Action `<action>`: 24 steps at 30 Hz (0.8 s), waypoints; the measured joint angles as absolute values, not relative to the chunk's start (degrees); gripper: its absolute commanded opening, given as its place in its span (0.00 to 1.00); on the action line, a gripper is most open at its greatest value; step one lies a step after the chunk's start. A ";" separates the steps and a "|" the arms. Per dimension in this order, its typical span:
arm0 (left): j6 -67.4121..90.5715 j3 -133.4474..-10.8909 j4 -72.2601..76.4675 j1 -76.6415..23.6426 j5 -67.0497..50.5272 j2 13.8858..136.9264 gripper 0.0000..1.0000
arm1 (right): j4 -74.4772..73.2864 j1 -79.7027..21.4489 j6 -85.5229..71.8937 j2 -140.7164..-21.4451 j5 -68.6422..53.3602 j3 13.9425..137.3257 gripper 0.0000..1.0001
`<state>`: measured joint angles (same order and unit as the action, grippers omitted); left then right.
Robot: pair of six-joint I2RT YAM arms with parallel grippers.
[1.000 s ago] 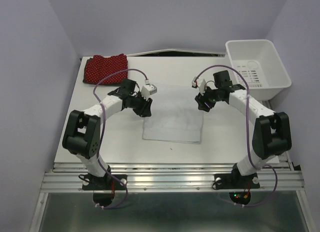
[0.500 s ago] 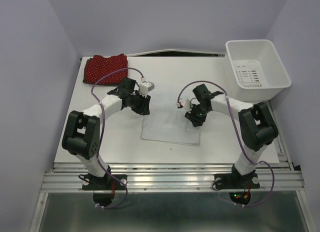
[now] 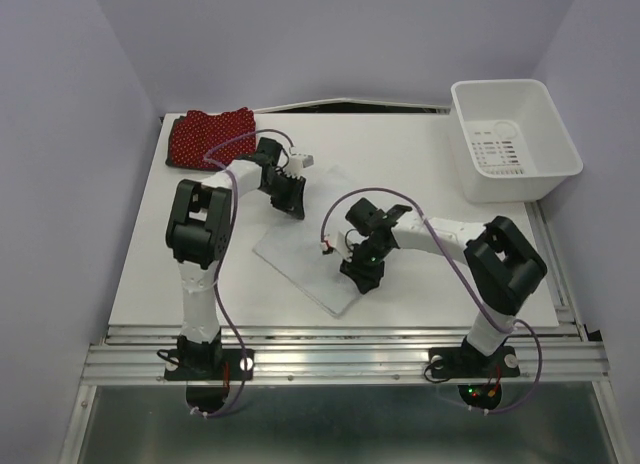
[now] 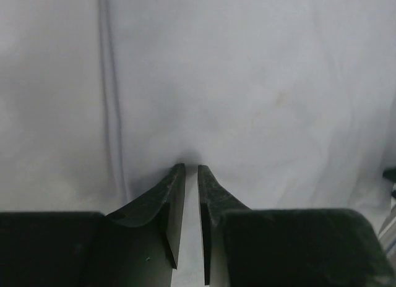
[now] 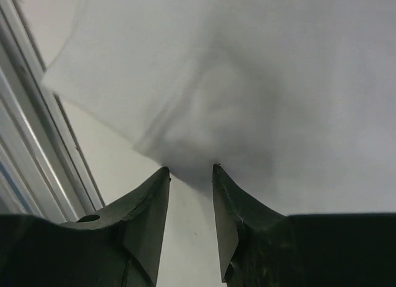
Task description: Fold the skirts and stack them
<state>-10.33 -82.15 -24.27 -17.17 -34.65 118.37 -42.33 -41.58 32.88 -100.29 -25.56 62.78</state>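
A plain white skirt lies slantwise across the middle of the table, from behind my left gripper to the front near my right gripper. In the left wrist view the white skirt fills the frame. The left gripper is shut on it, with only a thin slit between the jaws. In the right wrist view the right gripper is part open over the skirt's edge. There the skirt puckers up into a ridge at the tips. A red skirt with white dots lies folded at the back left.
A white plastic bin stands at the back right corner of the table. The table's metal front rail runs close to the left of the right gripper. Purple cables loop over both arms.
The right gripper has swept from the skirt's right side to the front middle, pulling that edge along. The skirt now lies slantwise and narrower. The left arm has swung back, and its jaws have narrowed.
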 measured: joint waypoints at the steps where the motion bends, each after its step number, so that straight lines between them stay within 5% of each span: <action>1: -10.41 -86.70 -25.85 -17.17 -34.50 121.03 0.27 | -41.89 -42.96 32.01 -100.29 -26.35 62.78 0.41; 8: -12.45 -125.60 -33.34 -17.61 -36.95 143.79 0.39 | -34.44 -48.49 22.92 -104.68 -31.46 67.64 0.59; 12: -15.25 -129.25 -35.77 -17.56 -36.82 144.81 0.43 | -31.94 -48.29 21.65 -103.74 -30.09 71.00 0.63; 17: -18.98 -116.18 -34.76 -16.05 -36.58 132.42 0.51 | -32.84 -44.53 25.43 -91.77 -26.35 71.07 0.63; 24: -31.20 -84.93 -28.40 -12.58 -34.17 92.18 0.54 | -31.22 -26.11 46.61 -76.25 -16.56 58.02 0.62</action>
